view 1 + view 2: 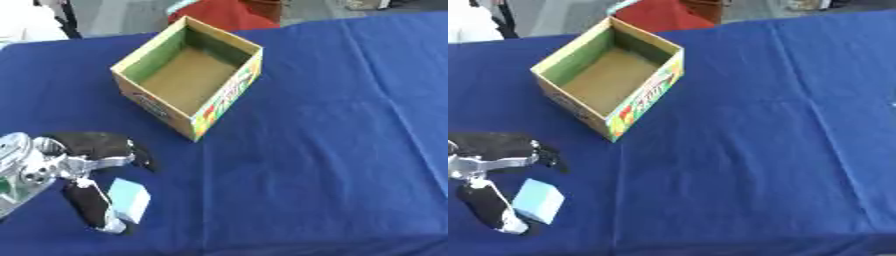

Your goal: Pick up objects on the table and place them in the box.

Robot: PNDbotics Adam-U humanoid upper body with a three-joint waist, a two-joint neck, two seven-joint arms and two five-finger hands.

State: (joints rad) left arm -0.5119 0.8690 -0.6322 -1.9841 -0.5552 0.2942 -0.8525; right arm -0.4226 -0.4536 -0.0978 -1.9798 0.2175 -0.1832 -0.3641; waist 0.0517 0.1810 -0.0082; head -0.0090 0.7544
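A small light-blue block (131, 199) lies on the blue cloth near the front left corner. My left hand (77, 162) comes in from the lower left and is open around it: the black fingers (101, 144) reach over the cloth just behind the block, and the thumb (87, 202) lies along the block's left side, touching it or nearly so. An open cardboard box (229, 95) with green inner walls and a printed front stands behind and to the right of the hand, turned at an angle. Nothing shows inside it. My right hand appears in neither view.
The blue cloth (332, 150) covers the table, with wide flat room to the right of the box. The table's front edge runs along the bottom of both views. A red object (223, 12) and something white (26, 22) sit beyond the far edge.
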